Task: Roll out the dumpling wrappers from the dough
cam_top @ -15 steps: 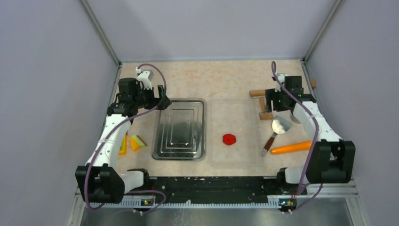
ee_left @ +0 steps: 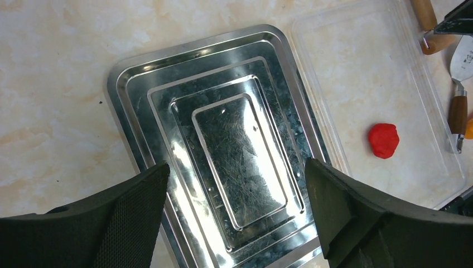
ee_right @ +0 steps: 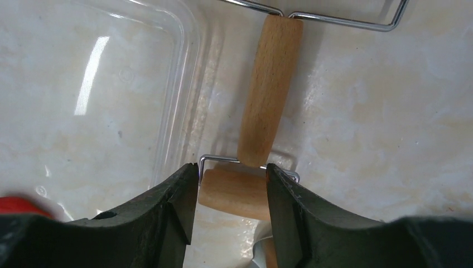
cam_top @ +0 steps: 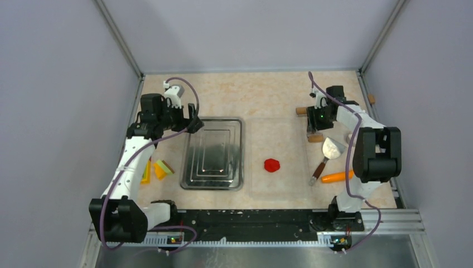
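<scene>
Grip matters: our right gripper [ee_right: 231, 170] straddles the rolling pin [ee_right: 270, 84] near the far right corner, pinch unclear, so we centre before lifting. Our left gripper [ee_left: 237, 167] gapes above the tray [ee_left: 128, 84].

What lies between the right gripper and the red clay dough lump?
Only a bare stretch of the clear plastic tray lies between the right gripper and the red clay dough lump, in the top external view.
</scene>
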You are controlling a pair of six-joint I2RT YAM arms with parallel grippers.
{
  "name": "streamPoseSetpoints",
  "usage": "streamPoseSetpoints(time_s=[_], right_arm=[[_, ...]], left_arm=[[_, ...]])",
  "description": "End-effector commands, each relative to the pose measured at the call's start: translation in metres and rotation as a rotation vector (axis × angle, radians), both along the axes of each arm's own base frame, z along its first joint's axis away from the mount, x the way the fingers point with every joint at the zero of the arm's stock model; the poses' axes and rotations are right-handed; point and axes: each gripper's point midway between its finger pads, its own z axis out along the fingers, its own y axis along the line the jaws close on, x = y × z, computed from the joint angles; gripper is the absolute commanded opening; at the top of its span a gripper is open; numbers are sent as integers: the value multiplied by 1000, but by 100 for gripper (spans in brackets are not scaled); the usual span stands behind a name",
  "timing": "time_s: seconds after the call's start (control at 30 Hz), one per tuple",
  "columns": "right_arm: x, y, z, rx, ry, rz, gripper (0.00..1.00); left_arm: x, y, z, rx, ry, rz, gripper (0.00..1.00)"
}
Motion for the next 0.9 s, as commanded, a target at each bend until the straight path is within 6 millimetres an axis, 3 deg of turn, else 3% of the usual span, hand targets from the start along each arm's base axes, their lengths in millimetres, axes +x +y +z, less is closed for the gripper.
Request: streamPoseSetpoints(time_s=[0.0,0.23,0.4,0.43,0.5,0.53,0.6,0.7,0.77,0.87], right_arm=[[39,4,8,-4,-91,15,49],[62,0,-11,-30,-81,0,43],[59,-5,-29,-73,-48,-9,38],[56,-6,-33,-82,-40,-5,35],[51,-7,-37,-102,-29,7,7],[50,-6,-36,-107,-27,11,0],[53,-6,-19,-101,-53,2,0],[51,13,30,1,-111,40,0],[42,33,64,107,-140,91,0],[22,55,99,225,-142,160,0]], left_arm=[[-1,-6,16,-14,-59,-46,93],[5,-4,21,21,-73,-71,91],[13,-9,27,47,-106,-109,88],[13,-12,29,66,-119,-132,88],[12,-22,31,112,-149,-199,86],[9,-32,32,137,-168,-251,85],[4,-46,34,192,-218,-345,84],[-1,-66,49,309,-396,-482,84],[-1,-77,57,400,-547,-554,86],[1,-99,73,536,-814,-657,91]])
